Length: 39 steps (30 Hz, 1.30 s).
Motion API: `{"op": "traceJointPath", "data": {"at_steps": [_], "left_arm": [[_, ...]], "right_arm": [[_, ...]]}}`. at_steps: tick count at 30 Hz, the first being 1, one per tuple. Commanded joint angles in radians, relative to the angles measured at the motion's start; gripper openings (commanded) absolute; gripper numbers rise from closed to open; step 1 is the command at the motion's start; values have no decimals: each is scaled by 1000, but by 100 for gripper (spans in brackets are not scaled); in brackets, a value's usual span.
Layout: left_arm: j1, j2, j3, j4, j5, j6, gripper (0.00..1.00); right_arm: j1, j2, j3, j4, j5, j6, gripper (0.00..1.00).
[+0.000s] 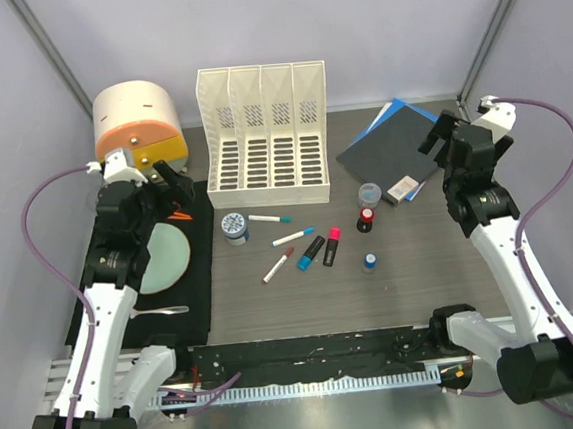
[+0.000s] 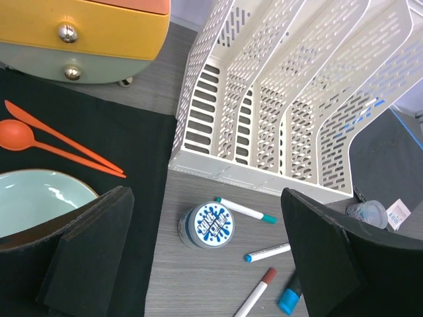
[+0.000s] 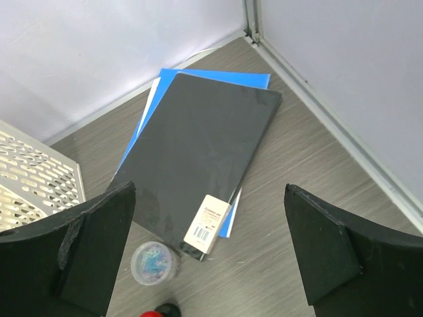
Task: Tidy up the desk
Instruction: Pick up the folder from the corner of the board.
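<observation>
The desk fills the middle of the overhead view, and nothing on it looks sorted yet. The left gripper hangs over the left-centre of the frame with its fingers spread wide and nothing between them. It looks down at a round tin and the loose markers scattered just below the white file rack. That is probably a good spot from which to start gathering the pens. The right gripper is equally wide and empty, held above the upper right corner where a dark folder lies on a blue folder. A small labelled eraser rests on the lower corner of the stack, and a clear pot stands just beside it. The folders likely belong upright in the rack's slots, which would explain that arm's aim. At the left of the frame a black mat carries a pale plate, a fork and an orange spoon. A rounded drawer box stands beyond the mat, in the upper left.
</observation>
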State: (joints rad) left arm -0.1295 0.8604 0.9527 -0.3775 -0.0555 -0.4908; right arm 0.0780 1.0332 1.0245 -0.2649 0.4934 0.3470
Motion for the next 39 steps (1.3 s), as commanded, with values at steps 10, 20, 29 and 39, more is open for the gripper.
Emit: {"op": "traceJointPath", "data": {"at_steps": [10, 20, 29, 39], "left_arm": [[4, 127, 205, -250, -136, -195, 100], [8, 69, 219, -150, 49, -104, 100], [7, 112, 328, -215, 230, -52, 100], [-30, 164, 348, -182, 322, -55, 100]], "right_arm": [[-1, -22, 26, -43, -68, -13, 100], [-154, 93, 172, -203, -356, 104, 100], [-360, 126, 88, -172, -616, 248, 100], [-561, 203, -26, -90, -838, 287, 98]]}}
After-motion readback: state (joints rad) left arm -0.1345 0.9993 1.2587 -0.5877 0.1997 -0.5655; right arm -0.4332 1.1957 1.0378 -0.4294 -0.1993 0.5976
